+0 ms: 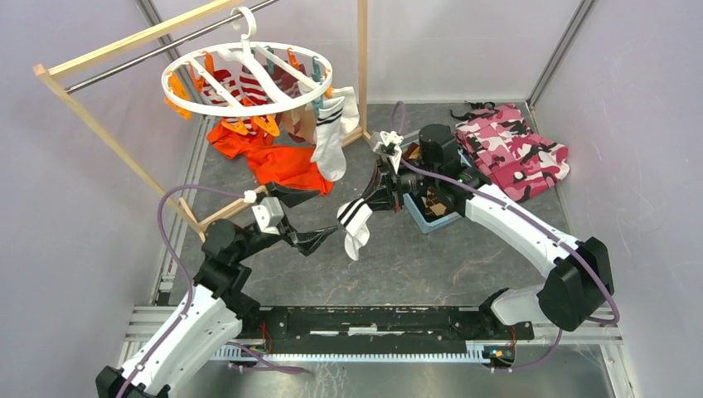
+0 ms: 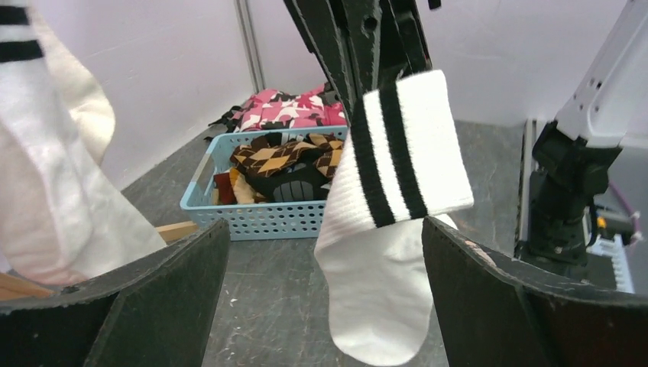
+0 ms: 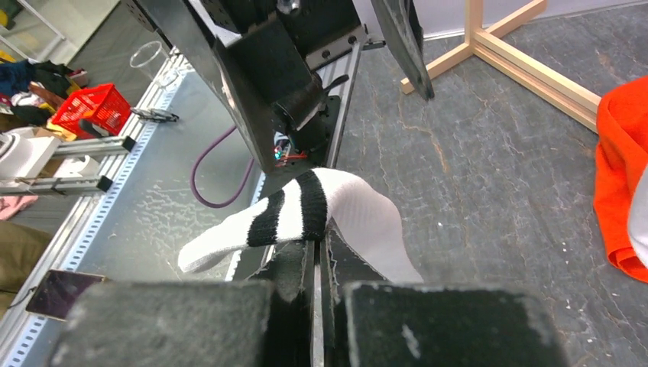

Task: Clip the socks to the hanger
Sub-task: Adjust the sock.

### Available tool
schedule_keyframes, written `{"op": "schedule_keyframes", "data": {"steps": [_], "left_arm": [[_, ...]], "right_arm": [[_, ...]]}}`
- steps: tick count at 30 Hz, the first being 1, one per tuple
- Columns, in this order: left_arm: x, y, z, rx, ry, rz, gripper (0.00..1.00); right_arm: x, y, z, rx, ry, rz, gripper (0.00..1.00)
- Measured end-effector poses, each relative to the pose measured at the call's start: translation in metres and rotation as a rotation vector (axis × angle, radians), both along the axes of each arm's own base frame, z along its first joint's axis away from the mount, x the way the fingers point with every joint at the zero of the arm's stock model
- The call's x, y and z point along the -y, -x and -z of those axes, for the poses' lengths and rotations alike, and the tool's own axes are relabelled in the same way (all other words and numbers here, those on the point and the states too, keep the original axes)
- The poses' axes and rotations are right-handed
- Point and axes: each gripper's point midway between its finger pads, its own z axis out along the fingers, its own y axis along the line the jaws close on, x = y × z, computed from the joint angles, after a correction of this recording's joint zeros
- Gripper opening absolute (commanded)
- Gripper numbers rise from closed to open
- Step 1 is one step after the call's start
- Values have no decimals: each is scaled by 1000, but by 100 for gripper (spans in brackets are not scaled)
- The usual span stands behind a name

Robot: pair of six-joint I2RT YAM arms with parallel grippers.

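Observation:
My right gripper (image 1: 375, 201) is shut on the cuff of a white sock with black stripes (image 1: 356, 222), which hangs in the air at mid-table; it also shows in the left wrist view (image 2: 386, 222) and the right wrist view (image 3: 306, 218). My left gripper (image 1: 311, 217) is open and empty, its fingers (image 2: 153, 294) spread just left of the hanging sock. The white round hanger (image 1: 249, 79) hangs from the rack bar at the back left. A matching white striped sock (image 1: 334, 133) and a red-and-white striped sock (image 1: 244, 83) hang from its clips.
A blue basket (image 2: 264, 218) with brown argyle socks (image 2: 286, 157) stands under the right arm. An orange garment (image 1: 278, 162) lies below the hanger. A pink camouflage cloth (image 1: 514, 149) lies at the back right. The wooden rack (image 1: 108, 137) frames the back left.

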Motion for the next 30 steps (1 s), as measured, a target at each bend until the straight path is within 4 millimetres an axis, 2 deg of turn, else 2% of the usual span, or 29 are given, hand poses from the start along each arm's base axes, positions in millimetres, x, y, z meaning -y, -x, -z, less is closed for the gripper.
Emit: {"op": "schedule_keyframes", "data": {"steps": [7, 11, 17, 21, 25, 28, 30], "left_arm": [[31, 5, 21, 58, -138, 92, 99], [48, 2, 27, 94, -203, 103, 96], [51, -9, 33, 115, -242, 45, 84], [50, -14, 26, 126, -224, 17, 83], [47, -13, 9, 137, -163, 0, 82], [45, -9, -8, 146, -99, -1, 70], [45, -8, -12, 142, -82, 1, 63]], "right_arm": [[-4, -3, -4, -49, -10, 0, 0], [-6, -4, -1, -73, -4, -4, 0], [-6, -5, 2, -85, 0, -6, 0], [-4, -8, 2, -85, 0, 0, 0], [-2, -12, 3, -85, 2, 12, 0], [-1, -13, 4, -83, 4, 16, 0], [0, -13, 5, -80, 5, 16, 0]]}}
